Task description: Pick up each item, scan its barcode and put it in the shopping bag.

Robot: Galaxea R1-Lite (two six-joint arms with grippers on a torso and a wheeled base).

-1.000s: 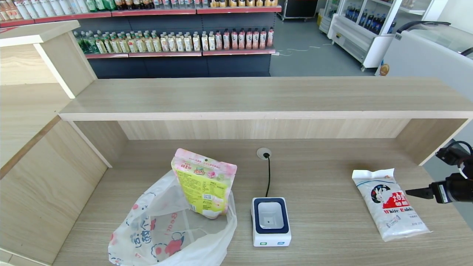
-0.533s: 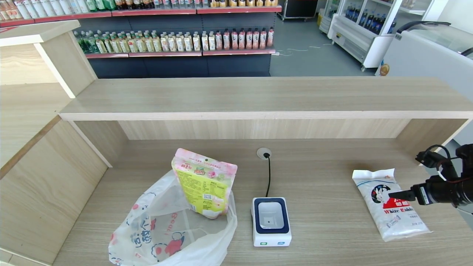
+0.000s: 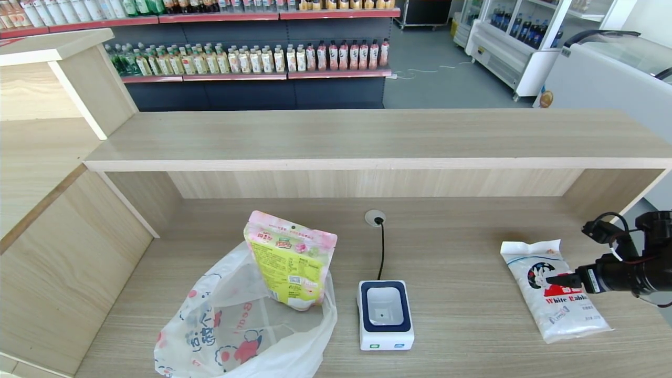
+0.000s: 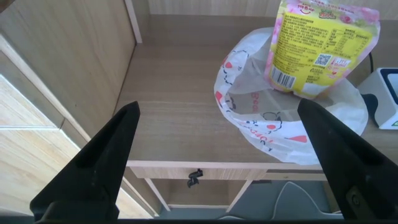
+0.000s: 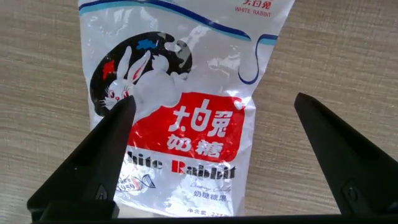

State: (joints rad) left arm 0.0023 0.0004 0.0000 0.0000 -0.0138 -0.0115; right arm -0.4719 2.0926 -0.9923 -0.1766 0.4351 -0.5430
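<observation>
A white candy bag point(image 3: 554, 294) with a rabbit picture and a red label lies flat at the right of the counter. My right gripper point(image 3: 557, 280) hangs just above its middle, open. In the right wrist view the fingers point(image 5: 93, 168) straddle the candy bag point(image 5: 186, 106). A pink and yellow snack pouch point(image 3: 291, 260) stands upright in the mouth of the white shopping bag point(image 3: 236, 331). My left gripper point(image 4: 214, 165) is open and empty, back from the shopping bag point(image 4: 273, 124) and the pouch point(image 4: 320, 46), out beyond the counter's front edge.
The white and blue barcode scanner point(image 3: 385, 314) sits mid-counter between the two bags, its black cable running back to a grommet point(image 3: 375, 217). A raised shelf point(image 3: 367, 136) spans the back. Wooden side walls point(image 3: 63, 262) close in the left.
My right gripper has come down lower and shifted slightly left over the candy bag. The pouch, shopping bag and scanner have stayed put.
</observation>
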